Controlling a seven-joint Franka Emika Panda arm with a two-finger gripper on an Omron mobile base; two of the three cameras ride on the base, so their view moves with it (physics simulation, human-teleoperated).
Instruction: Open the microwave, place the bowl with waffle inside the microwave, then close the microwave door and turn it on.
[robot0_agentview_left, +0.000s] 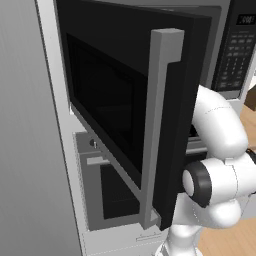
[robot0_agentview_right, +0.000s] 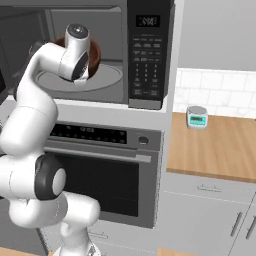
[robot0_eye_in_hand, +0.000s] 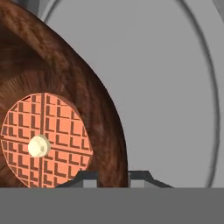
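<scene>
bowl with waffle held inside the open microwave

the brown wooden bowl (robot0_eye_in_hand: 98, 109), carrying the waffle (robot0_eye_in_hand: 46, 140), is gripped at its rim by the narrowly set gripper (robot0_eye_in_hand: 112, 177) over the grey turntable (robot0_eye_in_hand: 175, 87) in the microwave (robot0_agentview_right: 145, 55); the microwave door (robot0_agentview_left: 125, 105) is swung wide open.

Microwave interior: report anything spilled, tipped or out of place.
Nothing stands out. The brown bowl is held over the grey turntable, and the waffle lies flat inside it with nothing spilled. The end effector is at the bowl's rim. The microwave door stands open.
</scene>
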